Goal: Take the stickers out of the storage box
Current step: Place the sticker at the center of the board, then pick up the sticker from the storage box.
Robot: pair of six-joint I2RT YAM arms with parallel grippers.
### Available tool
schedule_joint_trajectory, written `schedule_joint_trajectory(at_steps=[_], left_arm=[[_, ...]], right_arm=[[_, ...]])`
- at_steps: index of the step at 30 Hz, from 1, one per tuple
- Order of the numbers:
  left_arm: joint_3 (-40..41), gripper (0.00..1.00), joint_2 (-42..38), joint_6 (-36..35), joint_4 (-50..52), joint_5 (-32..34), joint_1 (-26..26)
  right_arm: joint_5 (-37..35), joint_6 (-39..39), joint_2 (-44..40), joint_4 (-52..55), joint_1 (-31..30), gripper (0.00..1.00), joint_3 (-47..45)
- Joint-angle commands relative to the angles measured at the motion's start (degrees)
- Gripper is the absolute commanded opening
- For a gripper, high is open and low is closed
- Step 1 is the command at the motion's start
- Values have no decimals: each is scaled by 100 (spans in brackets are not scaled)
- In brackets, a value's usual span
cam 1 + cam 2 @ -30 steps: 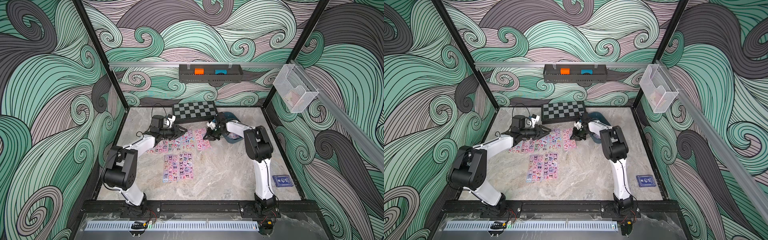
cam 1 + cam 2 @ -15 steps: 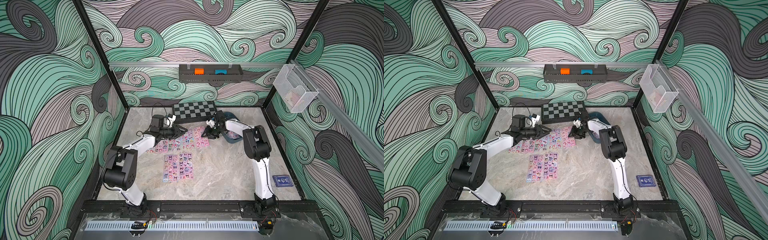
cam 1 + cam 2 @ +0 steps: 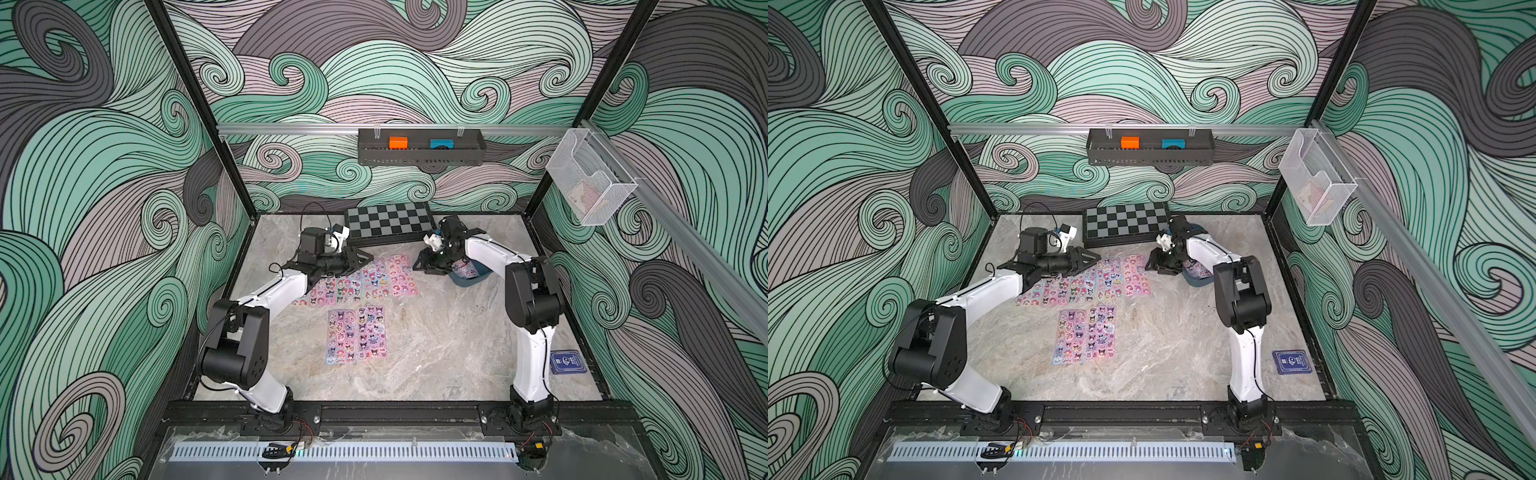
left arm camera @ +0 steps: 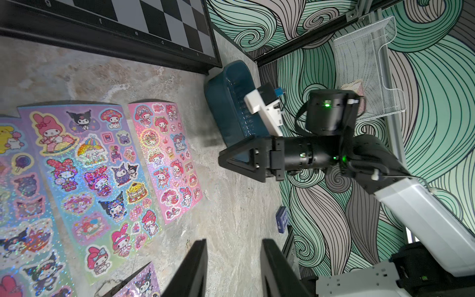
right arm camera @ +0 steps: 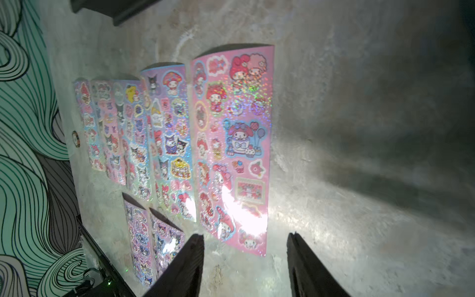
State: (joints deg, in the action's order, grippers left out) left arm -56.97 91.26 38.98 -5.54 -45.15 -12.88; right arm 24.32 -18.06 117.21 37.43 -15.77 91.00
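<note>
Emptying the storage box (image 3: 473,281) | most stickers (image 3: 361,286) are lying flat on the tabletop (image 3: 436,345) left of it, at least one sheet seemingly sitting inside | right fingers (image 5: 185,262) are hovering low, spread, empty, beside the rightmost sheet | left fingers (image 4: 190,267) are hanging apart, empty | next: reaching rightward into the box

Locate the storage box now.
In both top views the storage box lies partly under the right arm, right of the sticker row, near the chessboard's front right corner.
</note>
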Motion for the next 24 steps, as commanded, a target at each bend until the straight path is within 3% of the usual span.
schedule_joint_trajectory(at_steps=[1,5,8,17,24], left_arm=[[-101,39,-185,-125,25,75,-12],[-69,39,-224,-120,-41,120,-12],[-28,39,-240,-79,-116,131,-12],[-42,39,-21,127,-293,-73,-12],[-76,39,48,134,-325,-142,-16]], right_arm=[[-97,191,-601,66,322,60,-90],[-316,406,-783,288,745,66,-57],[-1041,794,-684,755,844,72,178],[-2631,1713,521,1834,861,87,1342],[-2643,1874,1138,1991,988,95,2080]])
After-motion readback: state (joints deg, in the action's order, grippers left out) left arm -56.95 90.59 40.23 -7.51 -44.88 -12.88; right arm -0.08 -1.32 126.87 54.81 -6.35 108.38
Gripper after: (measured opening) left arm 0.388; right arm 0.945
